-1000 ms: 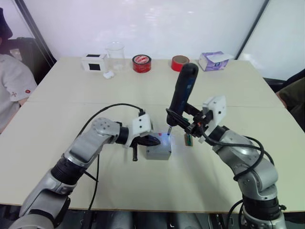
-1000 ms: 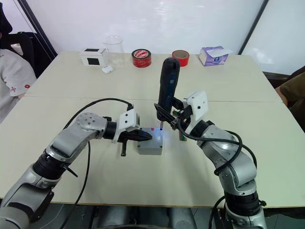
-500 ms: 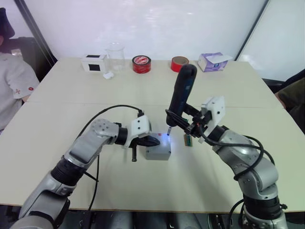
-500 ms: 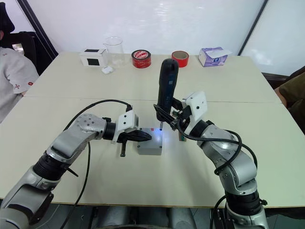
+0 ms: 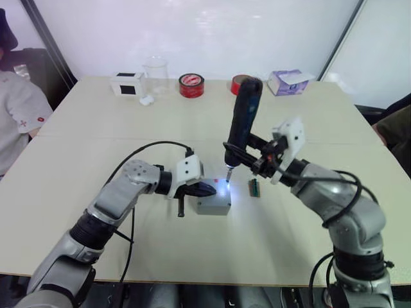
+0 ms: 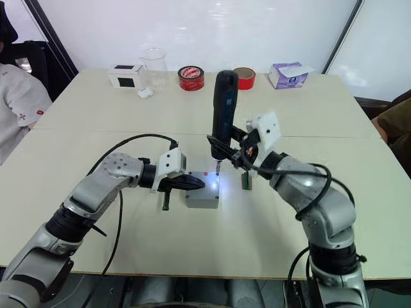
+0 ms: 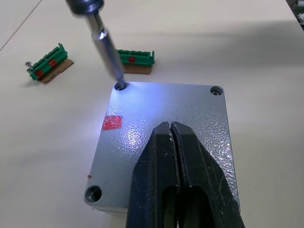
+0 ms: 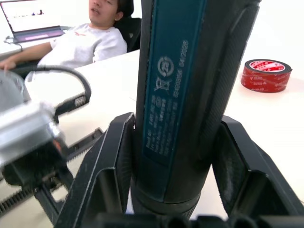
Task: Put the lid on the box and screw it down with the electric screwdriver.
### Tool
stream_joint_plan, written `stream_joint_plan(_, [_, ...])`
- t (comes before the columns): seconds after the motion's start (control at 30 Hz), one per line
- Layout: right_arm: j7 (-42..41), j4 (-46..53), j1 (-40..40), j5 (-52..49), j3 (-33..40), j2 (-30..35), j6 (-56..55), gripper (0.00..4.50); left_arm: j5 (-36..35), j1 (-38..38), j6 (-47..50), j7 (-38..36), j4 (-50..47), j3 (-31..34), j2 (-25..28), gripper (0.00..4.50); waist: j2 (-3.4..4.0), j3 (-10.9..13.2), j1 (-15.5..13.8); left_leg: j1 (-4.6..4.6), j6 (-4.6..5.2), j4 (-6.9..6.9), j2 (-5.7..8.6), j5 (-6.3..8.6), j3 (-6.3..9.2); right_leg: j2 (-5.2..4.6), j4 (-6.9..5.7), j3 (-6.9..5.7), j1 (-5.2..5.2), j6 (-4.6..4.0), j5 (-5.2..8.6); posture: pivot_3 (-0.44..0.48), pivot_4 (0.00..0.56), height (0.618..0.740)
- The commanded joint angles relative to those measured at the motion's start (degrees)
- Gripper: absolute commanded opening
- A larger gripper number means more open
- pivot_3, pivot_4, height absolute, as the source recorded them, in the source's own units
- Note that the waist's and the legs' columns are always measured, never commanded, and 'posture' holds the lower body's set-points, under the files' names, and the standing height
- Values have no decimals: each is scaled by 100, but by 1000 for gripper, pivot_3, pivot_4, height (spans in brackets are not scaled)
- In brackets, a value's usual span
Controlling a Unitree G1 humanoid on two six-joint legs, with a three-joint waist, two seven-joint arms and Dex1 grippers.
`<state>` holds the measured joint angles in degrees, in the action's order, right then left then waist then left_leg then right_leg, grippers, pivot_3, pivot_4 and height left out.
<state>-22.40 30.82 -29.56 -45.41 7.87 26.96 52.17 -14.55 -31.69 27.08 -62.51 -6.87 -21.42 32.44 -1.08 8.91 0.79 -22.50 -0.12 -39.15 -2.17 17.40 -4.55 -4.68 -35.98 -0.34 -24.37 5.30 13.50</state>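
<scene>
The grey lid sits on the grey box near the table's middle, with a red mark on its top. My left gripper is shut, its tips resting on the lid's top. My right gripper is shut on the electric screwdriver, which stands nearly upright. Its fingers clamp the black barrel. The metal bit sits in the lid's far corner hole, and the tip light shines on the lid.
Two green terminal blocks lie to the right of the box. At the table's back stand a white box, a glass beaker, two red tape rolls and a tissue box. A person sits at left.
My right arm has shifted only slightly, while the screwdriver's bit stays at the lid's corner. The left gripper has not moved.
</scene>
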Motion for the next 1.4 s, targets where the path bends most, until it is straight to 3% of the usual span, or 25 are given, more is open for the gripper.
stream_joint_plan(0.03, [359,-255,-1408,-1475,1231,435,406,1829,7,239,185,20,279,-14,-41,0,25,26,-6,-5,0,-1,2,0,-6,-4,0,3,-7,1,0,0,150,740])
stream_joint_plan(0.17, [1063,-908,-1906,-2205,1611,840,1133,1829,-442,286,307,365,86,531,-452,0,20,22,-37,-7,12,11,-2,7,8,1,7,-13,-1,1,0,0,150,740])
stream_joint_plan(0.3, [1784,-1944,-2024,-3062,1806,1646,2483,1829,-757,268,374,1285,-395,1410,-944,0,20,30,-9,-40,22,5,-6,12,-1,-7,30,-11,-15,-1,-1,0,150,740])
stream_joint_plan(0.4, [1951,-3017,-2048,-3182,1565,2513,3749,1829,-1445,339,1003,917,-981,1609,-675,0,26,34,-18,-100,23,-7,1,10,-5,-11,46,-7,-63,13,-17,0,150,740])
stream_joint_plan(0.5, [1838,-3516,-1646,-3170,975,3343,4033,1829,-2004,371,1591,395,-1411,1504,-223,0,39,41,-34,-103,37,5,18,19,-7,-12,67,-8,-64,22,-21,0,150,740])
stream_joint_plan(0.67, [1250,-3939,-1025,-3426,18,4233,4033,1829,-1598,488,1396,-147,-1934,812,619,0,50,49,0,-111,77,10,30,43,-14,-6,94,-4,-65,39,-17,0,150,740])
stream_joint_plan(1.0, [729,-4539,-1032,-2573,-956,4298,4033,1829,-1483,460,1371,-139,-2227,592,878,0,55,61,-22,-107,60,-6,30,32,-14,3,80,8,-70,21,-10,0,150,740])
stream_joint_plan(1.4, [-103,-4700,-993,-1136,-1354,4038,4033,1829,-1489,345,1456,-25,-2126,721,916,0,56,60,-20,-108,60,-6,31,32,-18,3,80,11,-71,45,-23,0,150,740])
